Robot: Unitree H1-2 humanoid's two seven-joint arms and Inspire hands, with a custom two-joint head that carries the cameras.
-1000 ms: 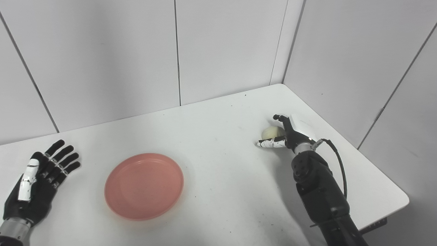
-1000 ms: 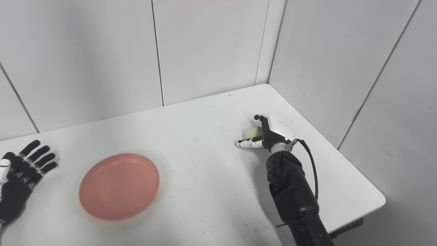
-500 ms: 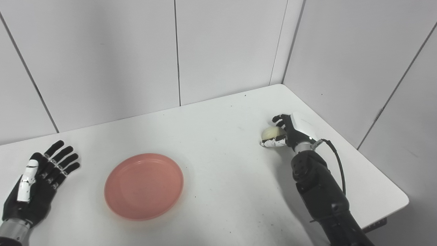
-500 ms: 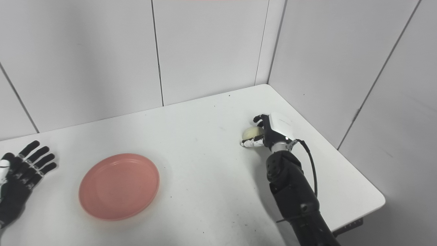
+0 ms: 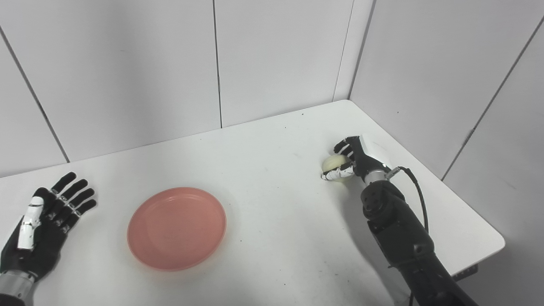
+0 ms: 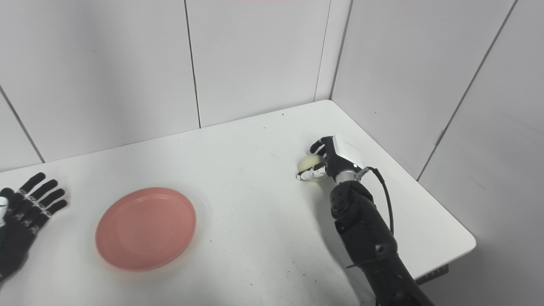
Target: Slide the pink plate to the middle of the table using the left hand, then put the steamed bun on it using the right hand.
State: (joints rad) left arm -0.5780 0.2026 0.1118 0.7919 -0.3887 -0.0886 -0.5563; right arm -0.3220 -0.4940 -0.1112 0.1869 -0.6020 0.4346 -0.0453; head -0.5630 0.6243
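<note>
The pink plate [image 5: 177,228] lies flat on the white table [image 5: 272,178], left of its middle. The pale steamed bun [image 5: 335,163] is at the right side of the table, resting on the surface. My right hand [image 5: 355,158] is shut on the bun, fingers over its far side and thumb under its near side. My left hand [image 5: 46,219] lies open, fingers spread, at the table's left edge, apart from the plate. The plate [image 6: 145,228], the bun [image 6: 310,163] and the left hand [image 6: 23,221] also show in the right eye view.
Grey wall panels close the table at the back and the right, meeting at the far right corner. The table's right front corner [image 5: 495,246] is near my right forearm. A black cable [image 5: 418,199] loops beside my right wrist.
My right hand has closed its fingers and thumb around the bun. The camera has shifted a little. The plate and left hand have stayed in place.
</note>
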